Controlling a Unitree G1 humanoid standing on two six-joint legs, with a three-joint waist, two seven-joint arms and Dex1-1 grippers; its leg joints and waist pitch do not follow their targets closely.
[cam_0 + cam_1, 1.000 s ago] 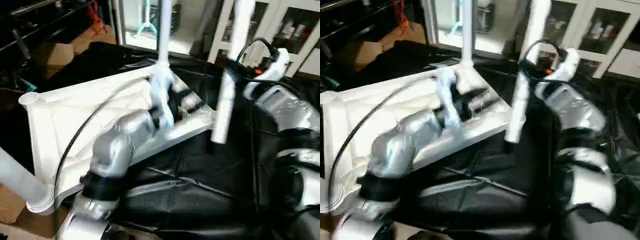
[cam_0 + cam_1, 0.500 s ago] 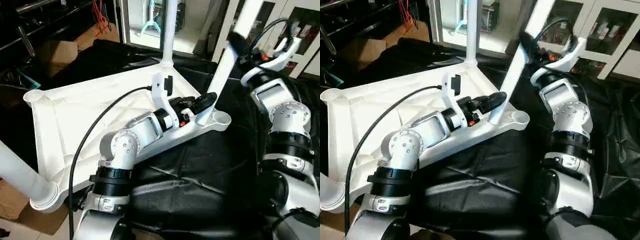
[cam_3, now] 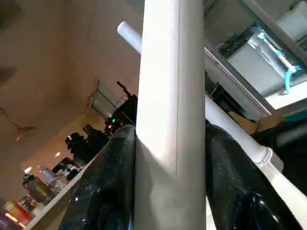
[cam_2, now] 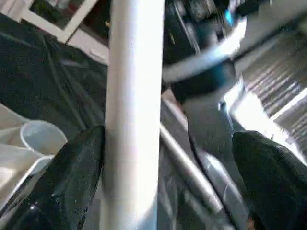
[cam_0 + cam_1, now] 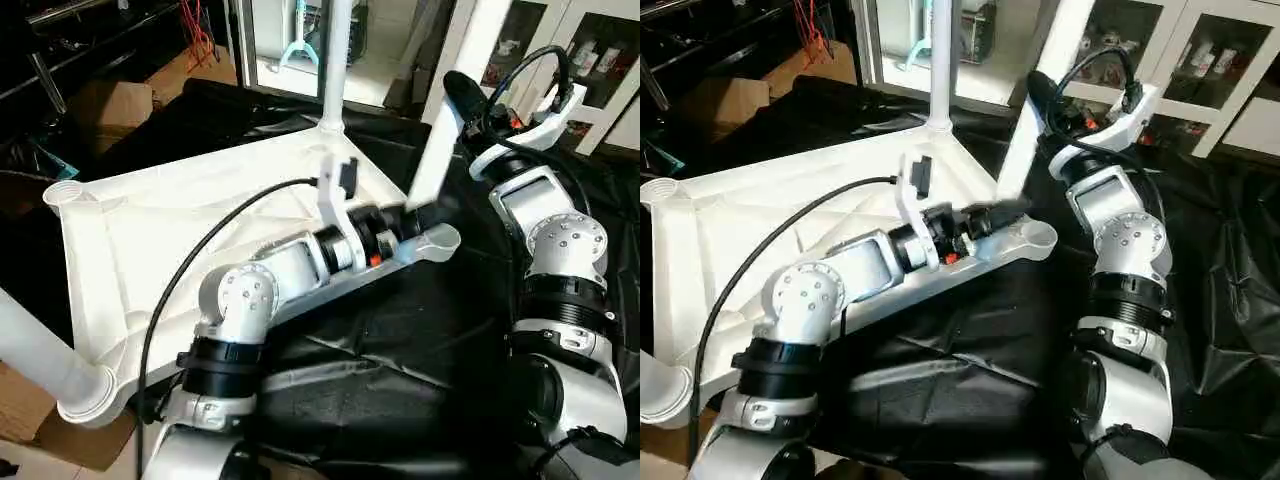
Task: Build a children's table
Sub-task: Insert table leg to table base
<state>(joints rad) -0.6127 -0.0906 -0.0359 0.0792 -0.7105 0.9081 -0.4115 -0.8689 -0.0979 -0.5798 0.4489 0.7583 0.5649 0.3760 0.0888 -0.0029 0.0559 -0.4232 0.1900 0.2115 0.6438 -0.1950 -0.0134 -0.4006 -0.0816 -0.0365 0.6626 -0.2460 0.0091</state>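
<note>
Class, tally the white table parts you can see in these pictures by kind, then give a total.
Tabletop: 1
Legs: 3 (far corner, near-left corner, one held by the right gripper at the near-right socket)
Total: 4

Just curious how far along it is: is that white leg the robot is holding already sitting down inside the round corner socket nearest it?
No: the leg in the right gripper ends beside and above the empty corner socket, whose open rim shows.
</note>
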